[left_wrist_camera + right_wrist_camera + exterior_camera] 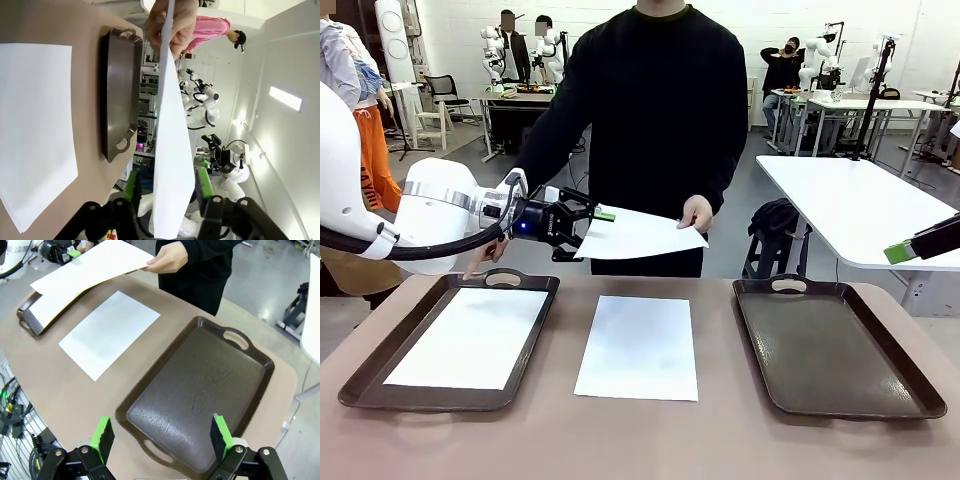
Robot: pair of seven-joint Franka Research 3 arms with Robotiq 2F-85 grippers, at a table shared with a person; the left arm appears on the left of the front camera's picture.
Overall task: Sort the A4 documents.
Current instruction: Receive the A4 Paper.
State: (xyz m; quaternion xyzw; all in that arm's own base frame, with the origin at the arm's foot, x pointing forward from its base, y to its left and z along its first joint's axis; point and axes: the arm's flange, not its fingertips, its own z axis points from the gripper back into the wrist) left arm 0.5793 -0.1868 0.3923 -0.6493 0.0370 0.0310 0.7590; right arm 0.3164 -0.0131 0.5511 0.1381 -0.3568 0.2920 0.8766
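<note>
Handover pose. Person's hand [697, 212] pinches a sheet [640, 235] aloft over the far table edge, offering it. Left gripper [588, 233] straddles the sheet's other edge, jaws apart, not yet pinching. Right gripper [161, 427] hangs wide open above the bare right tray [830, 345]. Second sheet [470, 335] lies in the left tray [350, 385]. Third sheet [640, 345] lies on the table [650, 440] between the trays.

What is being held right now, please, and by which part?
The person's hand holds the raised sheet by one edge; the left gripper straddles the opposite edge, grip uncertain. The right gripper holds nothing.

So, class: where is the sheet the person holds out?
In the front view the sheet hangs above the table's far edge, between the person's hand and the left claw.
</note>
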